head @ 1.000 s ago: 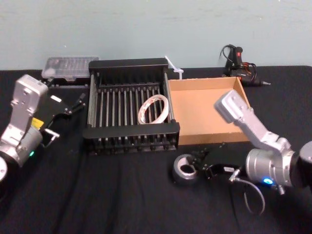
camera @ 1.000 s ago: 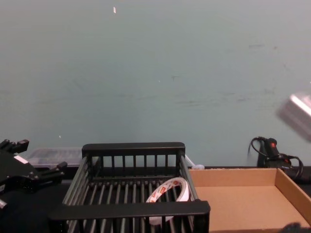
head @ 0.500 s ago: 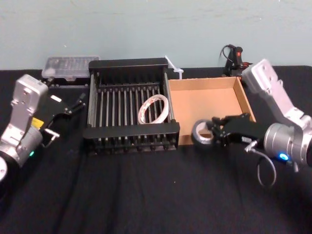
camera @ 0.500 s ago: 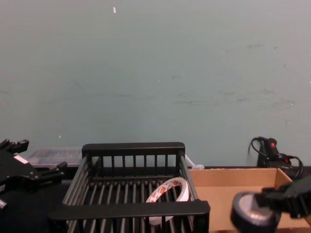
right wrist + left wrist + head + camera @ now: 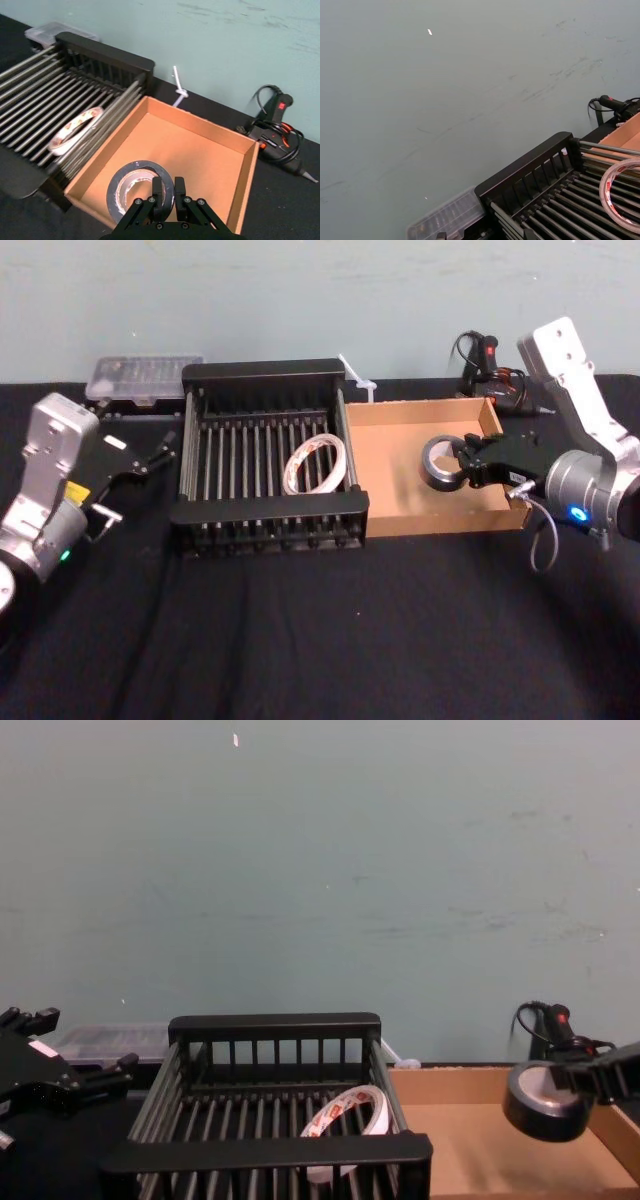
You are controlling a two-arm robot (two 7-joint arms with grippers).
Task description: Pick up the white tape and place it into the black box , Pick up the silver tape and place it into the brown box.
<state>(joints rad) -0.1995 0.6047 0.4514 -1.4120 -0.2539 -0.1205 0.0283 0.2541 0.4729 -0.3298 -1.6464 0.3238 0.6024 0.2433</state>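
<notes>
While white tape [image 5: 315, 462] lies in black box [image 5: 270, 508], silver tape [image 5: 541, 1116] over brown box [image 5: 440, 523], clamped in right end effector [image 5: 463, 466].

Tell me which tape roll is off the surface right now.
The silver tape: the right gripper holds it above the brown box. The white tape lies in the black box.

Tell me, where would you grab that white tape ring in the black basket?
Probably pinch the thin band of the white tape at its raised upper edge, coming straight down from above: it stands tilted against the right wall of the black basket, so the top is free.
</notes>
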